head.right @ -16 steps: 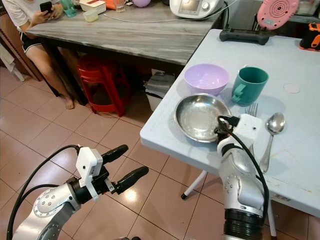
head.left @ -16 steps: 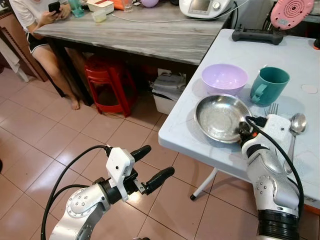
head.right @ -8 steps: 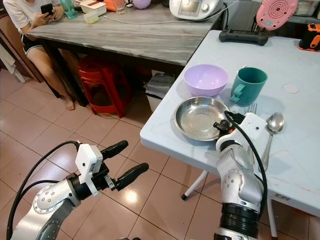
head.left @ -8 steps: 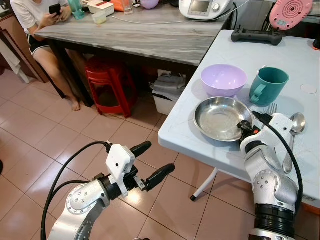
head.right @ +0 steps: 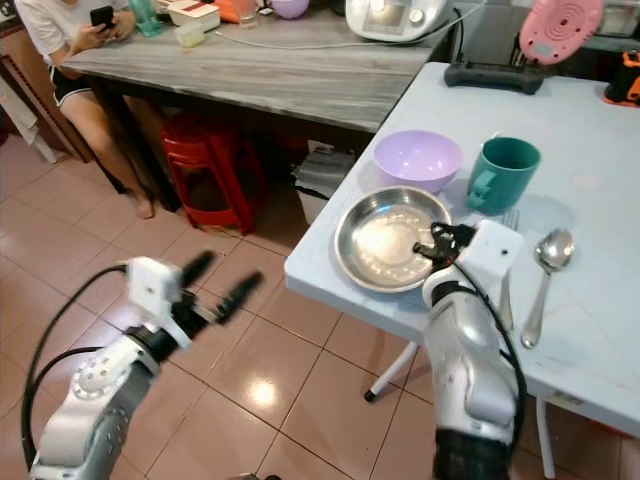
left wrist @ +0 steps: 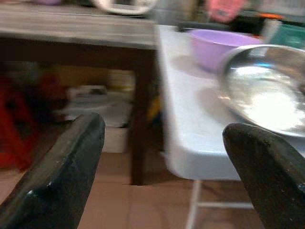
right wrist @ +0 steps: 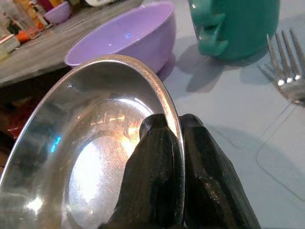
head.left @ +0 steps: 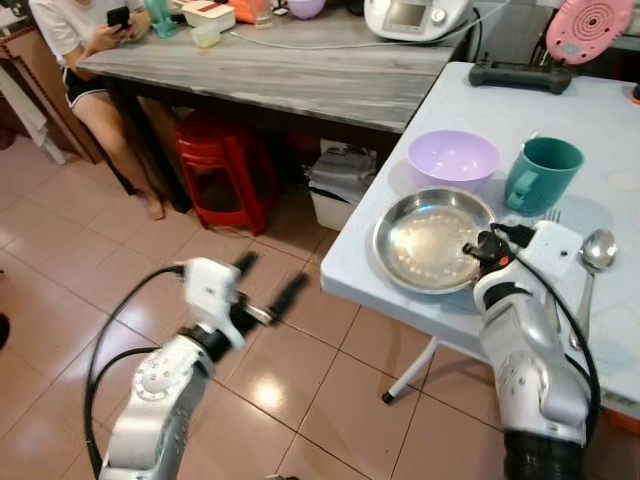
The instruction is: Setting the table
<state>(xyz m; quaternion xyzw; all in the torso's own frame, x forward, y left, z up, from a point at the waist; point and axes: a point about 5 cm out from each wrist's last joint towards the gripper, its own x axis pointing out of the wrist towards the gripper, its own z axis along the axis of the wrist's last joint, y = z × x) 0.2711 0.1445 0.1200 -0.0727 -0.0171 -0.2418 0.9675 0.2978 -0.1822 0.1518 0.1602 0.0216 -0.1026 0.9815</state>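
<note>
White counter (head.left: 610, 110) carrying steel plate (head.left: 425, 240) at its near left corner, a little in from the edge. Purple bowl (head.left: 452, 157) and teal mug (head.left: 540, 172) just behind the plate; fork (right wrist: 286, 76) and spoon (head.left: 592, 255) lying beside it toward the right edge. Right pincer (right wrist: 174, 143) clenched on the plate's rim, one finger inside, one outside. Left pincer (head.left: 265, 295) released, hanging off the counter above the floor. Step judged: repositioning the plate. Next move calls for drawing it further inboard, level, before letting go.
</note>
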